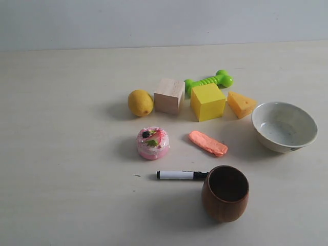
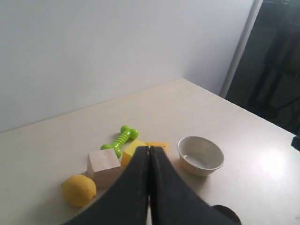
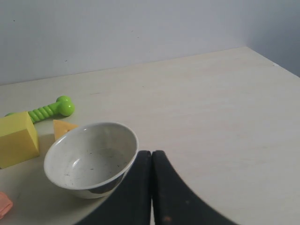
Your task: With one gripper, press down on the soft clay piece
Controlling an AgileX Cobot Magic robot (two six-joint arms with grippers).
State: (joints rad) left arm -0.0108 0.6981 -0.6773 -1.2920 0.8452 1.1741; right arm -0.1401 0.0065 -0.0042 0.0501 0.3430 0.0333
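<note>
Wooden cup nearest, marker just beside it at 9 o'clock. Soft clay piece lies flat beyond marker, untouched (pink cake toy at its 9 o'clock, yellow cube at 12). Left gripper, right gripper: jaws pressed together, holding nothing.

Pale wood tbl, white wall behind

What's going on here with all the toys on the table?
Nothing is being handled right now. The left pincer and the right pincer are both shut, empty and held above the table. The soft clay piece lies flat on the table between the pink cake toy and the white bowl, with nothing touching it. The pressing has not begun.
</note>
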